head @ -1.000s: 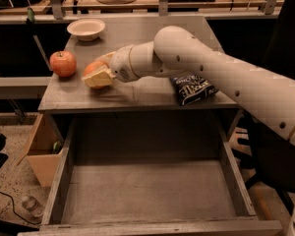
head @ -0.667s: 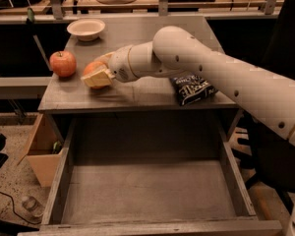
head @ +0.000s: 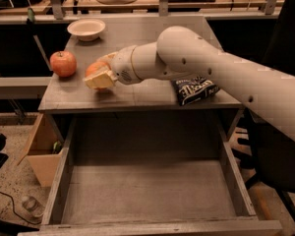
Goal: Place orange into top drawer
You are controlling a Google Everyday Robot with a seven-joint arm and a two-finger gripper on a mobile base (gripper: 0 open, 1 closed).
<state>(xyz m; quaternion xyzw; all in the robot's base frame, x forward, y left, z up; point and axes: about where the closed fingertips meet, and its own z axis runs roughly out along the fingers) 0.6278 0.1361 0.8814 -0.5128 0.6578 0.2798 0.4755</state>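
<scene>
Camera view | end effector (head: 100,77) grasping orange (head: 93,68) on gray tabletop (head: 142,95) | top drawer (head: 147,193) open

Over the left half of the gray table (head: 137,95): gripper (head: 97,72), pale fingers (head: 101,80) clasped on the orange (head: 92,68), low at the tabletop. Just left of that, apart from it, a red apple (head: 63,63); farther back, a white bowl (head: 86,29). Behind the gripper, white arm (head: 211,68) reaching in from the right, above a dark snack bag (head: 194,89) near the table's right front. Below the tabletop, top drawer (head: 147,191) pulled wide open, gray bottom in full view. Lower left, beside the drawer, a cardboard box (head: 39,146).
</scene>
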